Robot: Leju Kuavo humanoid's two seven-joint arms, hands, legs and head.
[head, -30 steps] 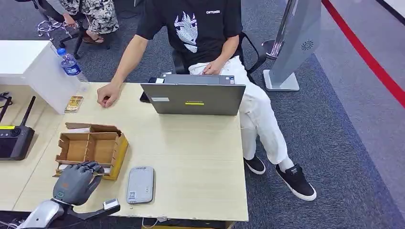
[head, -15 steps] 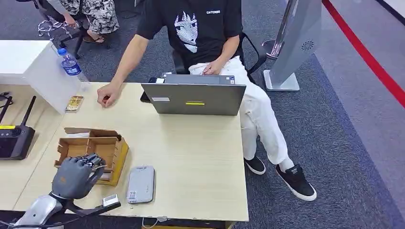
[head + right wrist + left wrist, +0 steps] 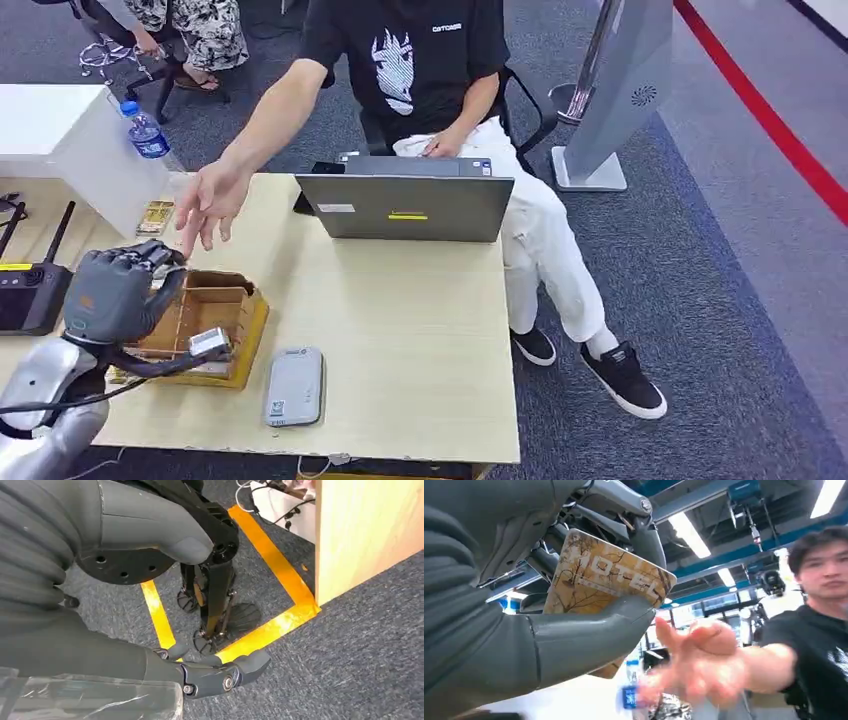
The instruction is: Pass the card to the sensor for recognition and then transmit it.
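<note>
The left hand (image 3: 112, 292) is gripping the hotel card (image 3: 606, 582) above the tabletop's (image 3: 420, 330) left edge, the person's hand (image 3: 205, 205) reaching close.

The right hand (image 3: 150, 605) is hanging with fingers apart, holding nothing.

Table (image 3: 420, 330): laptop (image 3: 405, 205), sensor (image 3: 294, 387), box (image 3: 215, 310).

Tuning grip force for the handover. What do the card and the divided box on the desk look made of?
Card: looks like stiff printed plastic, faintly glossy; flat, rounded corner, "HOTEL" print, held in the left robot hand. Could be laminated paper.
Box: looks like thin wood board, brown with a yellow outer side, with slotted panels and thin divider walls.
</note>
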